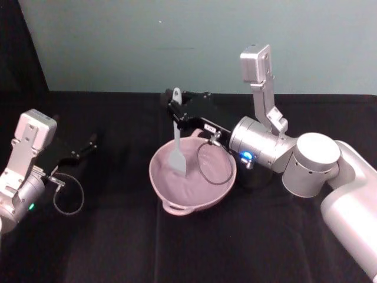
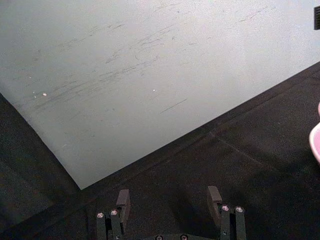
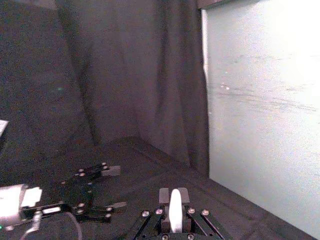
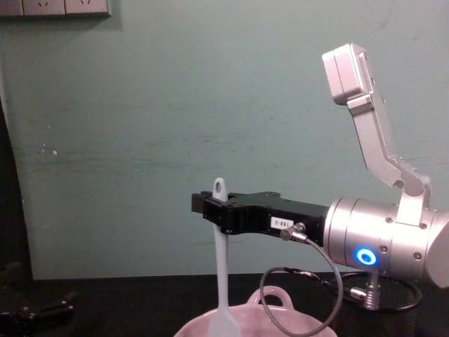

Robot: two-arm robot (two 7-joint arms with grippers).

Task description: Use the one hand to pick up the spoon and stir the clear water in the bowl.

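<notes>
My right gripper (image 1: 175, 109) reaches in over the pale pink bowl (image 1: 197, 191) and is shut on the upper handle of the white spoon (image 1: 176, 139). The spoon hangs almost upright, its flat head down inside the bowl near the left wall. From the chest, the right gripper (image 4: 210, 208) clamps the spoon (image 4: 222, 274) just below the hole in its handle, above the bowl (image 4: 295, 325). The right wrist view has the spoon (image 3: 175, 210) pinched between my closed fingers. The clear water is too faint to make out. My left gripper (image 1: 92, 141) rests open at the table's left, well apart from the bowl.
A black cloth (image 1: 118, 236) covers the table, and a pale green wall (image 1: 147, 47) stands behind it. A loop of cable (image 1: 213, 168) from my right wrist hangs over the bowl's right side. My left gripper (image 2: 169, 199) has nothing between its fingers.
</notes>
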